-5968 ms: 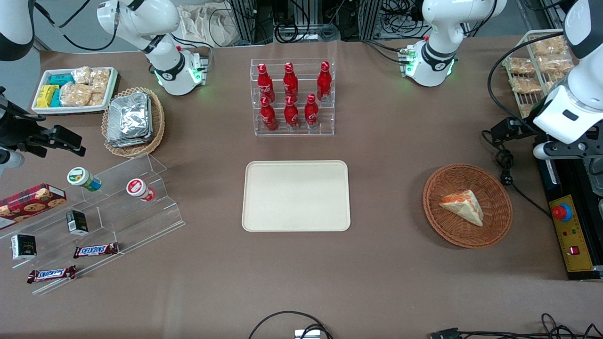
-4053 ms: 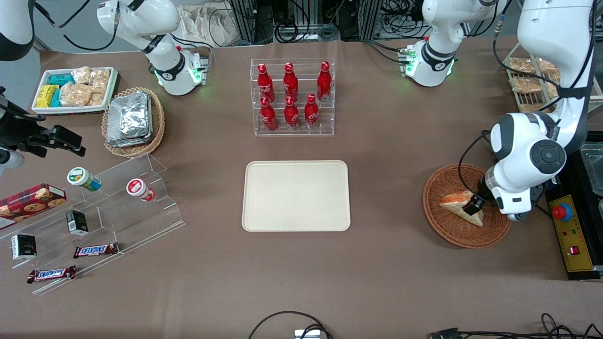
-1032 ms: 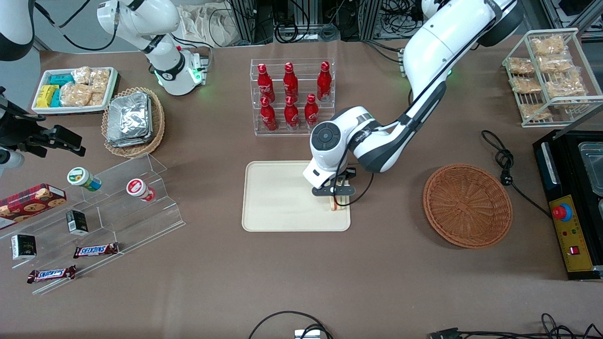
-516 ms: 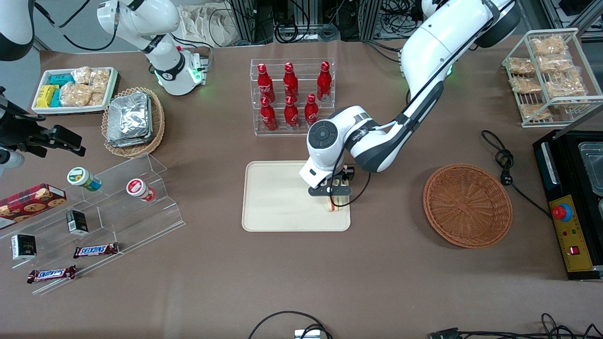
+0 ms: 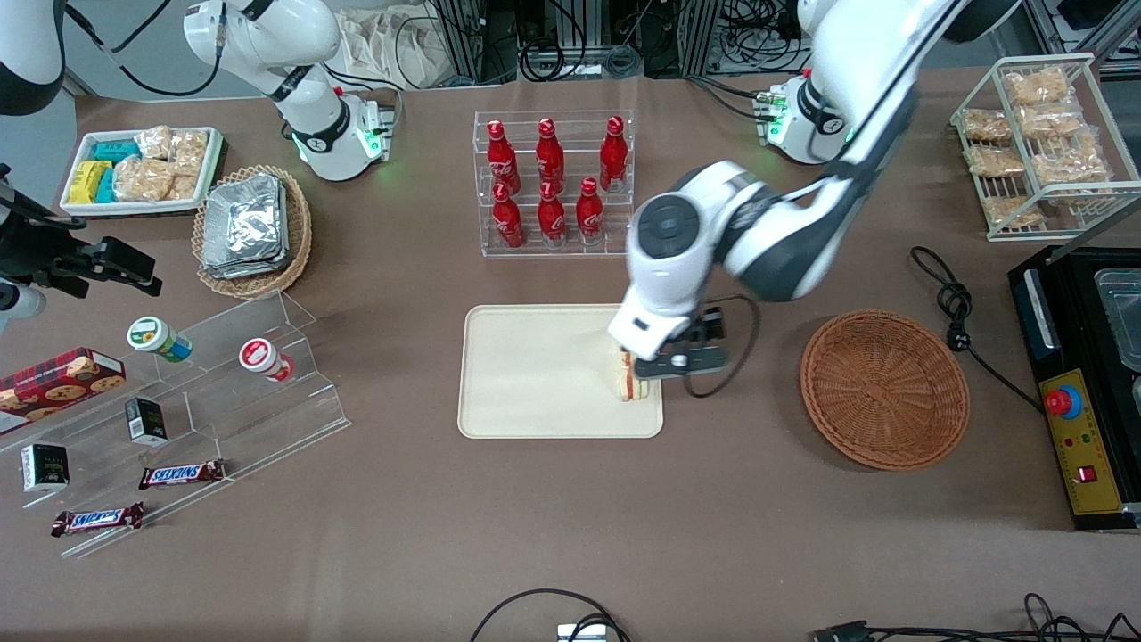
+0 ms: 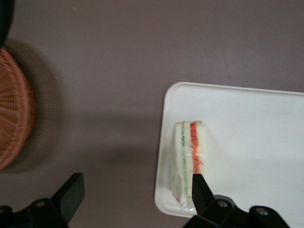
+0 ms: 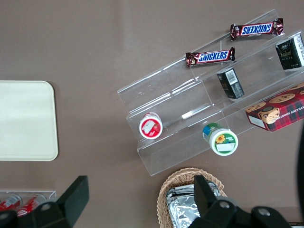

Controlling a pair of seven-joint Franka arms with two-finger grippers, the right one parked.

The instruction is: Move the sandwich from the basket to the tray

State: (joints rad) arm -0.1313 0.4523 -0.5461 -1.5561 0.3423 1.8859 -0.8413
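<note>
Evidently your triangular white-bread sandwich (image 5: 627, 381) stands on edge in the cream rectangular tray (image 5: 535, 374), the round woven basket (image 5: 884, 389) empty; the pincer (image 6: 133, 202), spread wide, hangs above. Only withdrawal appears left.

The front camera hangs high, looking steeply down on the whole table (image 5: 357, 499). The working arm's wrist camera looks straight down from close range, sharing the tray (image 6: 256, 123) corner, sandwich (image 6: 189, 156) and basket (image 6: 14, 118) with it. The parked wrist camera also faces down, catching the tray's other end.
</note>
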